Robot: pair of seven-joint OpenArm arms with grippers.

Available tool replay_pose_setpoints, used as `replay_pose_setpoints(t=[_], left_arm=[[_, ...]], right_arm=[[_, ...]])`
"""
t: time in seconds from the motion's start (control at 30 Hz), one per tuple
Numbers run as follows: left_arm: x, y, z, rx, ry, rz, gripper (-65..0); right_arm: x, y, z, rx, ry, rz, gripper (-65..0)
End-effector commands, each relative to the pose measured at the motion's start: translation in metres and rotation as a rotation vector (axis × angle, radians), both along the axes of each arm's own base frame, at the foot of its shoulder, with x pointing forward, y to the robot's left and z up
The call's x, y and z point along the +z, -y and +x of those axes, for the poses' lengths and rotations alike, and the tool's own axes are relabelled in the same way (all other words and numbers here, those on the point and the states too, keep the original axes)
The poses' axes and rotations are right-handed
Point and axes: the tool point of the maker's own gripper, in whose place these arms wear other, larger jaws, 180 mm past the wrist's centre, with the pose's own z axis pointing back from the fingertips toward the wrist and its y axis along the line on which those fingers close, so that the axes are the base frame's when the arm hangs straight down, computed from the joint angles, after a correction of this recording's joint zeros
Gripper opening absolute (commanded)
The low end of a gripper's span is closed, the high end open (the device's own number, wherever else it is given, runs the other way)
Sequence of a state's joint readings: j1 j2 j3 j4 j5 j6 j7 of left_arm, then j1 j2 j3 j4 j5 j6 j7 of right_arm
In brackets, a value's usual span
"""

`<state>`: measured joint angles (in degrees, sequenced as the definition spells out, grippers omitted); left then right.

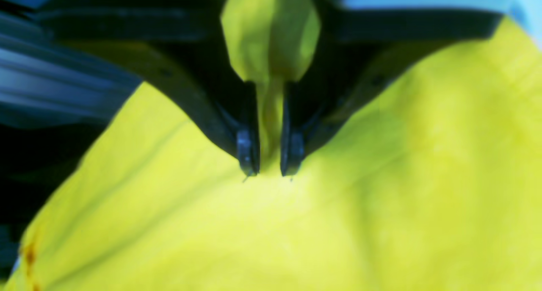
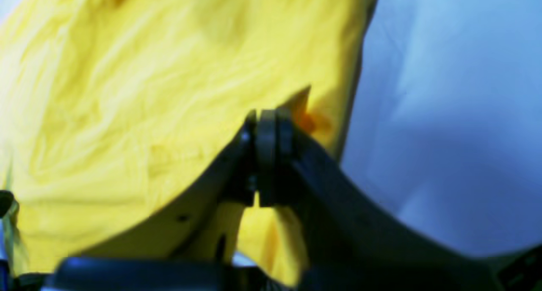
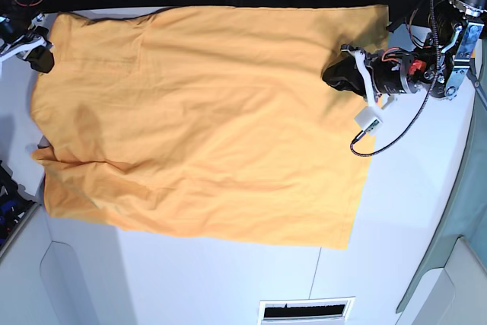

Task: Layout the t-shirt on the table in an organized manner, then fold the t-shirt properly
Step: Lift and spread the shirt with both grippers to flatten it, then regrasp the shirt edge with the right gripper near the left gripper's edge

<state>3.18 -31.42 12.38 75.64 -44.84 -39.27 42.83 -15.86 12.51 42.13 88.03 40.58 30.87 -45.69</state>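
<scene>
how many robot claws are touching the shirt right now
2. The left claw pinches a fold of the t-shirt near its right edge in the base view; the right claw is shut at the shirt's left edge.

The orange-yellow t-shirt (image 3: 205,119) lies spread wide and mostly flat across most of the white tabletop (image 3: 228,287). Soft wrinkles cross it, and its near edge runs slightly slanted.

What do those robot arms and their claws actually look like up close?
Each claw is a pair of curved black fingers ending in small flat dark pads. In the overhead view, the left arm is black with white plastic brackets, a small white box, red wiring and a looping black cable. The right arm shows black and white parts at the edge.
</scene>
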Motion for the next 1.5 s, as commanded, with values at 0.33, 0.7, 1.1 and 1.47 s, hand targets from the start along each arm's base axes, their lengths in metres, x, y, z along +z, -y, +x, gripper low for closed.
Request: replay_pose_setpoints(t=[0.33, 0.7, 1.1, 1.47], left_arm=[[-0.036, -0.049, -0.010, 0.059, -0.061, 0.142, -52.2], [-0.044, -0.040, 0.001, 0.118, -0.080, 0.128, -52.2], [-0.042, -0.041, 0.003, 0.112, -0.085, 0.130, -52.2], [-0.029, -0.037, 0.025, 0.115, -0.037, 0.114, -52.2]], right_arm=[[0.060, -0.024, -0.027, 0.167, 0.089, -0.088, -65.0], [0.063, -0.038, -0.096, 0.259, -0.063, -0.146, -54.0], [0.079, -0.019, -0.052, 0.186, 0.062, -0.246, -30.9], [0.030, 0.049, 0.013, -0.076, 0.061, -0.223, -65.0]])
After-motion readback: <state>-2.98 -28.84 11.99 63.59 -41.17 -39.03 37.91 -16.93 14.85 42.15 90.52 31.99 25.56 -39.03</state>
